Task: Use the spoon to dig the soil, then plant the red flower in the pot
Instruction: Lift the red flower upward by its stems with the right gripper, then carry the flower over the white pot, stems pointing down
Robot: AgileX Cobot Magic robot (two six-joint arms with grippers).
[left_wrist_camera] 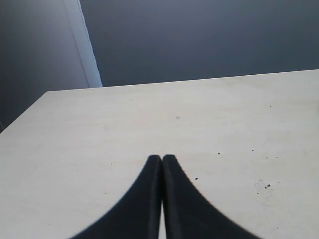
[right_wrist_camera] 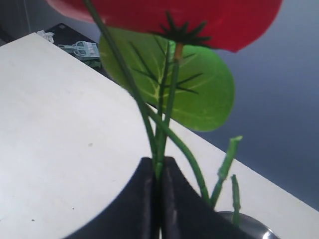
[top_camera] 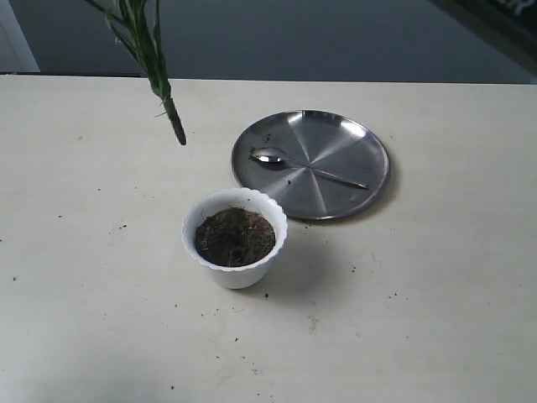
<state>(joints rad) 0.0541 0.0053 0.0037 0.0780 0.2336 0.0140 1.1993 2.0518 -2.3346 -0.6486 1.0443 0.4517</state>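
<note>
- Pale cream table (top_camera: 436,319) filled nearly the whole scene, with a dark grey-blue wall behind it.
- The right fingers (right_wrist_camera: 144,199) were closed tight on the thin green stems of the artificial red flower (right_wrist_camera: 169,84), which had a glossy red bloom and a broad green leaf.
- The left fingers (left_wrist_camera: 144,199) were pressed together with nothing between them, above bare table.
- In the exterior view only the lower stems of the red flower (top_camera: 159,71) showed. They hung in the air over the far left part of the table, well apart from the small white plastic pot with a scalloped rim (top_camera: 239,275).
- Dark brown crumbly soil (top_camera: 235,238) filled the pot almost to the rim. I could not tell whether a hole was dug in it.
- The step in hand seemed to be carrying the flower to the pot.
- To do it well, the stem tip should come above the middle of the soil and the stems should be turned upright. They should then be pushed straight down slowly, so that the light pot does not tip or slide.
- The small shiny silver metal spoon (top_camera: 302,168) lay on the large round steel plate (top_camera: 352,143), just behind the pot and to its right. It probably did not block a path from the left.
- The short side stems could catch on the scalloped rim.
- A few stray soil crumbs (top_camera: 122,227) on the table looked harmless.
</note>
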